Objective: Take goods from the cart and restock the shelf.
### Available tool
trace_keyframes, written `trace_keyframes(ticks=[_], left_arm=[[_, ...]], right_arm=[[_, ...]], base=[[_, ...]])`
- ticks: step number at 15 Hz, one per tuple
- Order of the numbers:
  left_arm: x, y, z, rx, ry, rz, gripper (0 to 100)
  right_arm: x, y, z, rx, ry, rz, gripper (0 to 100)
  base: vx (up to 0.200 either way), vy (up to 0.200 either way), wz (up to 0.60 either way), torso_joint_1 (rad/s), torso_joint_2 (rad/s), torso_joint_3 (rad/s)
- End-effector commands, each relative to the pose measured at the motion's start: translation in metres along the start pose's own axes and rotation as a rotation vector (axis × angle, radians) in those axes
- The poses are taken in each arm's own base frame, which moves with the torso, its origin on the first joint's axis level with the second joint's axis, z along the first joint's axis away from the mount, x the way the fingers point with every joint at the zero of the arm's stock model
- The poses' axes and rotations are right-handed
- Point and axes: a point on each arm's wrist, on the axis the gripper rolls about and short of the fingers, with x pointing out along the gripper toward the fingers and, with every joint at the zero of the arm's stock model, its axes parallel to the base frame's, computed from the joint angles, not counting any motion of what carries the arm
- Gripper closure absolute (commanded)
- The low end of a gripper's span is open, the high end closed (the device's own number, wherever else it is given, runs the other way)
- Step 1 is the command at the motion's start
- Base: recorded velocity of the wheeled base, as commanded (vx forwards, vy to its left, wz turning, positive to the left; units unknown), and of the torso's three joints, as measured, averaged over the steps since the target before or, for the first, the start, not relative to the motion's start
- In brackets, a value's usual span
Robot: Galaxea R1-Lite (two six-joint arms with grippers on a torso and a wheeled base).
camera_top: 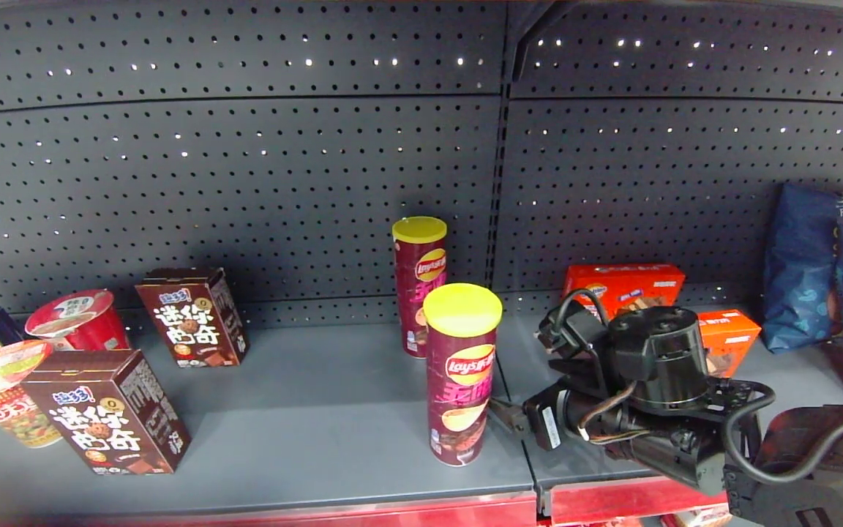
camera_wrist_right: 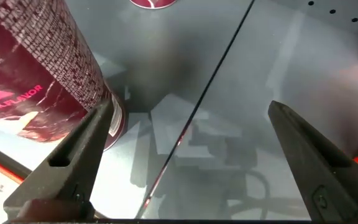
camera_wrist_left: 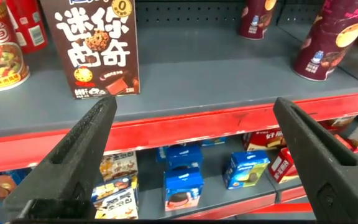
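At the front edge of the grey shelf stands the front can, an upright maroon crisp tube with its yellow lid on. Behind it and slightly left, toward the pegboard, stands the rear can, the same kind and also lidded.

Well left of the front can are 2 brown cartons: the near carton by the shelf's edge and the far carton farther back. Farther left still are 2 sealed noodle cups, the red cup and the tilted pale cup. Right of the front can, toward the back, lie the large orange box and the small orange box, with the blue bags beyond them. Below the front can's level, the lower shelf holds blue biscuit boxes.

The right tool sits low at the front can's right side, spread wide and holding nothing. 1 finger lies just beside the can's base; whether it touches I cannot tell. The left tool hangs before the shelf's red front edge, left of the front can, also spread wide and empty.
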Motion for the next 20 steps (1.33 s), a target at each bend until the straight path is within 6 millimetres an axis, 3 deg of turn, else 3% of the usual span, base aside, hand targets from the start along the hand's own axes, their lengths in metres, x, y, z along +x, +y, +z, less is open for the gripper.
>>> trace_keyframes(ticks=[1, 7, 20], left_arm=[[0.0, 0.0, 0.0, -0.002, 0.003, 0.002, 0], [0.0, 0.0, 0.0, -0.002, 0.003, -0.002, 0], [0.0, 0.0, 0.0, -0.017, 0.003, 0.0, 0]], right_arm=[[0.0, 0.0, 0.0, 0.0, -0.002, 0.0, 0], [0.009, 0.013, 0.003, -0.012, -0.008, 0.029, 0], [0.012, 0.019, 0.004, -0.019, -0.009, 0.033, 0]], base=[[0.0, 0.0, 0.0, 0.0, 0.0, 0.0], [0.0, 0.0, 0.0, 0.0, 0.0, 0.0], [0.0, 0.0, 0.0, 0.0, 0.0, 0.0]])
